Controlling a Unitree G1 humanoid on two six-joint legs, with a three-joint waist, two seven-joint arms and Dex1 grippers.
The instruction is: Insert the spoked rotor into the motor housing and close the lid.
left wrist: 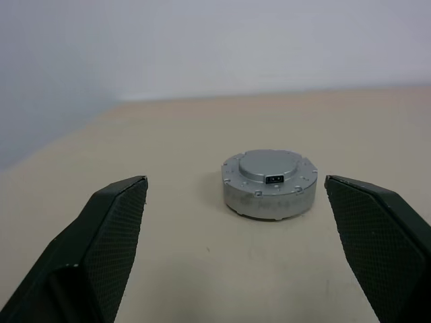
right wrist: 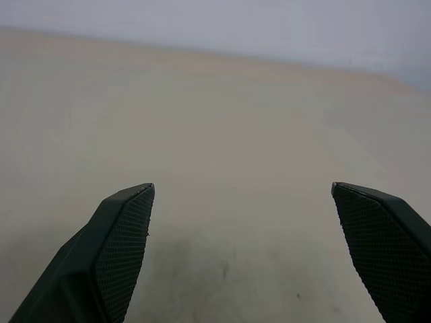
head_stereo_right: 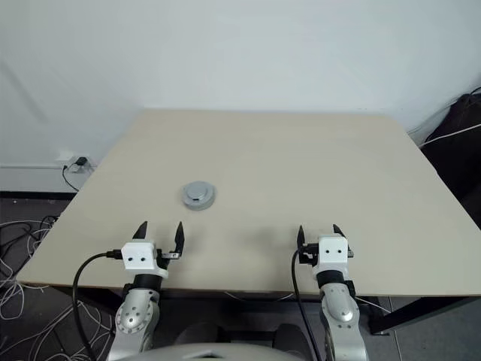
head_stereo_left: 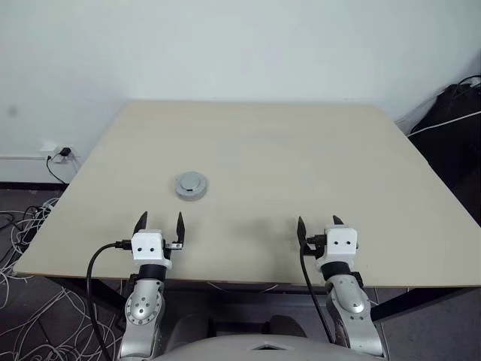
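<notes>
Your left gripper [head_stereo_left: 159,222] has its fingers [left wrist: 108,242] spread wide with nothing between them, and your right gripper [head_stereo_left: 316,225] is the same, fingers parted over bare table [head_stereo_left: 301,158]. Neither touches anything.

From the left fingers, look toward twelve o'clock, a shade to one: there sits a single closed silver-grey puck, the lid [left wrist: 269,165] seated flat on top of a round body, well apart from the fingertips. In the left wrist view its top face is smooth with a raised centre, a small dark slot and a ring of small screws around the rim. No black-rimmed spoked rotor and no copper windings lie loose anywhere on the table, so you can judge that the rotor is already inside the motor housing and the lid is on. Whether the lid is fully seated you cannot confirm from here, though it looks level all round.

If that reading holds, little is left beyond a check.

Both arms reach forward side by side at the near table edge, wrists straight, grippers pointing level at twelve o'clock, the right one well apart from the puck, which lies at its ten o'clock.
</notes>
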